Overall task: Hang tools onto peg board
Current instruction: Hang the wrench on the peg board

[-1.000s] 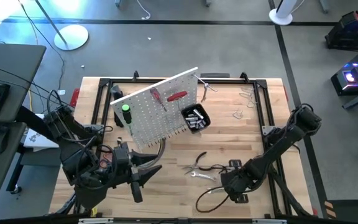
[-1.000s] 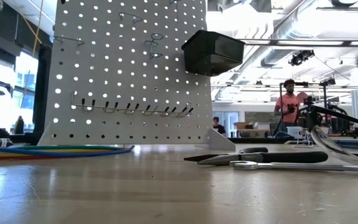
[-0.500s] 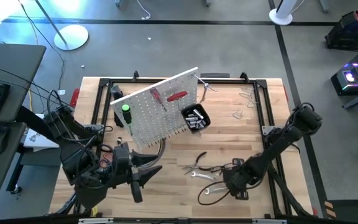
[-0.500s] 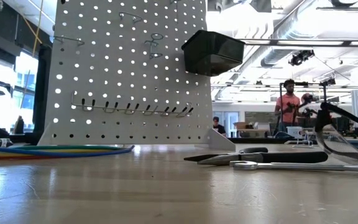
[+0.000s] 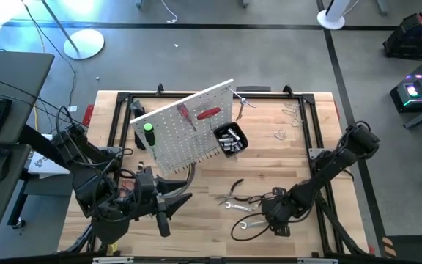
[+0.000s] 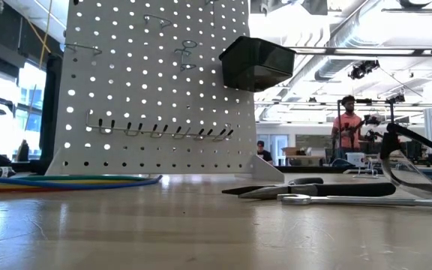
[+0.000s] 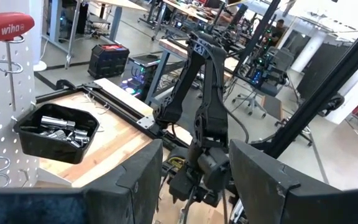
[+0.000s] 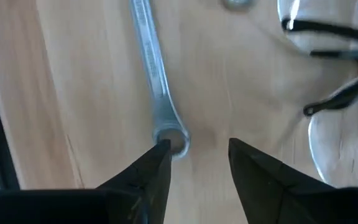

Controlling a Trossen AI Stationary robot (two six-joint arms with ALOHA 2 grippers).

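Seen from above, the peg board is propped tilted at the back of the counter, presumably so hooks face the arms; red-handled tools and a green-handled screwdriver are already hung on it, and a black bin is fixed to it. The right end effector is lowered at the counter's near edge beside a wrench and pliers, while the left end effector waits near the left front. At table height, the wrench and pliers lie flat, well apart from the board. From the left wrist, the left fingers are spread and empty. From the right wrist, the right fingers are spread, one tip touching the wrench's ring end, nothing pinched.
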